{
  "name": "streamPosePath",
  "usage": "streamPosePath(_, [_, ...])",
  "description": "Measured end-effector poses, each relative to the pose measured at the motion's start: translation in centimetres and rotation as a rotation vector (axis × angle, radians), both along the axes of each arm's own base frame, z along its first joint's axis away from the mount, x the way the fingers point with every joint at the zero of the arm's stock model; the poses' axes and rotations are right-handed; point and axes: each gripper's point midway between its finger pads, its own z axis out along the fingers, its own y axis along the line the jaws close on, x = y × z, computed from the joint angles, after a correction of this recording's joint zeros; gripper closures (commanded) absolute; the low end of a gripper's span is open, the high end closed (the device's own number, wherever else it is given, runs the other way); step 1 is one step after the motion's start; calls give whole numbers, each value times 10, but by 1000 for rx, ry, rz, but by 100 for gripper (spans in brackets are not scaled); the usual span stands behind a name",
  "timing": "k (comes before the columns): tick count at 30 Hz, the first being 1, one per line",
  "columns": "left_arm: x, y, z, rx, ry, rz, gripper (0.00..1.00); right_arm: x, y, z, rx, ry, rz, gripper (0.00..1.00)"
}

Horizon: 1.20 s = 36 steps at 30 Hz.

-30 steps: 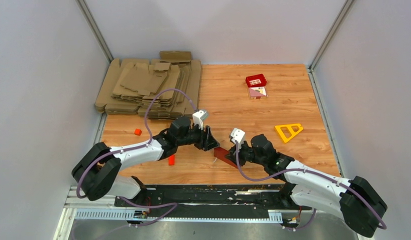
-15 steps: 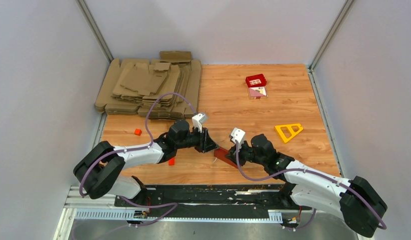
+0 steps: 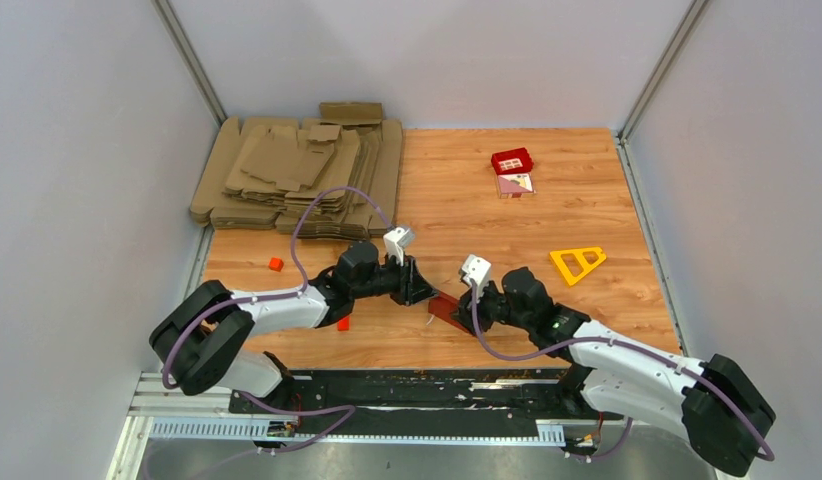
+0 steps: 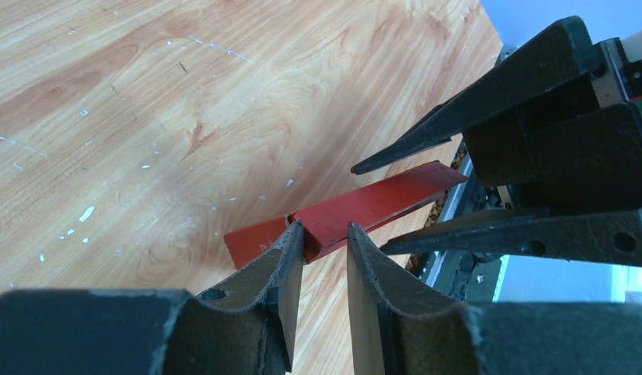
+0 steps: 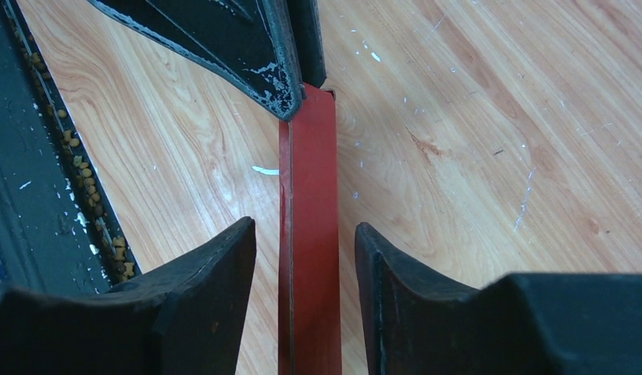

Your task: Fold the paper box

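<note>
The thin, bright red paper box (image 3: 446, 308) lies near the front edge of the light wooden table (image 3: 467, 190), between the two arms. It reads as an opened-up, narrow box. One crease line shows along its length, and the side walls stand up, with a flap showing at one end.

The right gripper (image 5: 304, 229) straddles the near part of the box. Its jaws are spread, and bare wood shows on either side of the card, so it holds nothing. The left gripper (image 4: 326, 237) meets the opposite end of the box with its jaws only a narrow gap apart. The card passes at their tips, but neither wrist view settles whether they nip it or merely rest against it.

By this showing the task is well along: both tools are lined up on the card, the box is open with its sides raised, and only tucking the end flaps appears left to do.
</note>
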Motion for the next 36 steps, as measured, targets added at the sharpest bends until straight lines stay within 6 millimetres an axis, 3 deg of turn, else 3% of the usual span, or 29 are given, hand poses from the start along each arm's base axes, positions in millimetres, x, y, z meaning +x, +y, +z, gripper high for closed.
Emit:
streamPosePath(5, [2,1,0,8,-7,9,61,-2,-3,7,10,-10,-4,33])
streamPosePath(17, [12,7,1,61,-36,41,53,-5,-15,55,118,-35,-90,26])
streamPosePath(24, [13,7,1,70,-40,47,53,-9,-33,53,148,56,-232,22])
streamPosePath(30, [13,7,2,69,-40,46,53,-4,-45,38,120,137,-362,33])
streamPosePath(36, [5,7,4,73,-29,31,52,-5,-45,19,61,195,-379,46])
